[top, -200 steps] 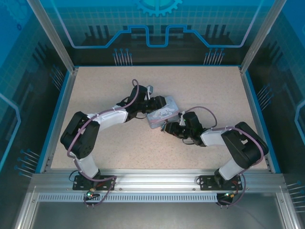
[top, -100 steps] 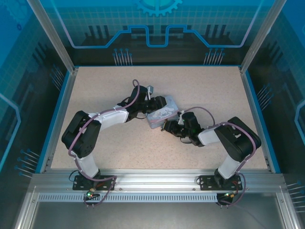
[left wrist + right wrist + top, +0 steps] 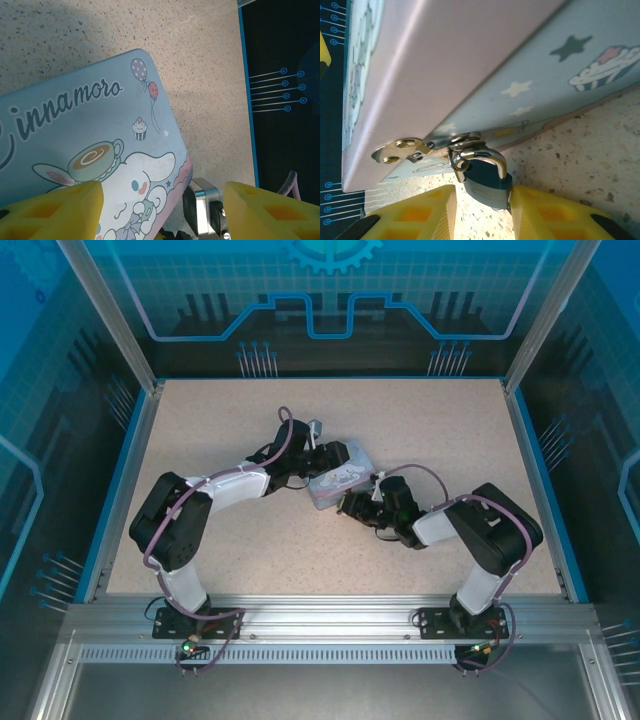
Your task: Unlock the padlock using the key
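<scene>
- The right hand (image 3: 483, 192) sits at the bottom middle of its wrist view. Its yellow fingers (image 3: 415, 212) are part open around the padlock (image 3: 486, 179).
- The padlock's dark body stands between the fingertips. Its metal shackle (image 3: 479, 152) loops up through a silver hasp (image 3: 402, 146), left of centre.
- The hasp belongs to the light-blue Cinnamoroll tin (image 3: 450, 65), which takes the upper part of that frame and rests on the speckled bench (image 3: 580, 150).
- In the top view the tin lies at centre, with the right hand at its lower edge.
- The left hand (image 3: 162, 195) is open. Its fingers are wide apart at the bottom corners of its wrist view, one over the tin's lid and the other past the tin's edge.
</scene>
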Available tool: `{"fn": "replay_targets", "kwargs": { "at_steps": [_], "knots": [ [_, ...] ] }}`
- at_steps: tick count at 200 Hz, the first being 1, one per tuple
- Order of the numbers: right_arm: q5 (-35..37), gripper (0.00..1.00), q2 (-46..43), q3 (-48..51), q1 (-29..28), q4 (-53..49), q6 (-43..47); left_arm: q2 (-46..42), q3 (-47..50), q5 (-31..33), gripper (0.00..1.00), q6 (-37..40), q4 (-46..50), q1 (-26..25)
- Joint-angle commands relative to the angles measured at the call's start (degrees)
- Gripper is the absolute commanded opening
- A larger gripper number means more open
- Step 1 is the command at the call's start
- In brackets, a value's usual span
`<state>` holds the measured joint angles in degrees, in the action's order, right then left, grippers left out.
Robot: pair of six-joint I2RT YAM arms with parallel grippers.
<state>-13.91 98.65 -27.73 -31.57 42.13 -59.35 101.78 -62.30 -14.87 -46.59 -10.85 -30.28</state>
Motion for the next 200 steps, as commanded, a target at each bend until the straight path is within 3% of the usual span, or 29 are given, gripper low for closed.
{"fn": "replay_targets", "kwargs": {
  "at_steps": [1, 102, 116, 155, 200],
  "knots": [
    [0.8, 0.33, 2.5, 0.4, -1.4, 0.0, 0.5, 0.9, -1.0, 0.4, 0.65, -0.5, -0.2, -0.3],
    [2.2, 0.08, -1.2, 3.0, -2.2, 1.3, 0.8, 0.7, 0.2, 2.5, 0.65, -0.9, 0.1, -0.3],
    [2.3, 0.11, -2.7, 3.0, -2.1, -0.1, 2.2, 0.7, 0.4, 2.7, 0.66, -0.7, 0.3, -0.3],
    [0.0, 0.38, -3.5, 5.6, 1.0, 4.5, 7.0, 0.6, 0.5, 3.1, 0.65, -0.7, 0.4, -0.2],
    [-1.2, 0.44, 2.7, 5.5, 0.8, 15.3, 6.0, 1.7, -0.2, 3.3, 0.65, -1.7, 0.5, -0.2]
  ]
}}
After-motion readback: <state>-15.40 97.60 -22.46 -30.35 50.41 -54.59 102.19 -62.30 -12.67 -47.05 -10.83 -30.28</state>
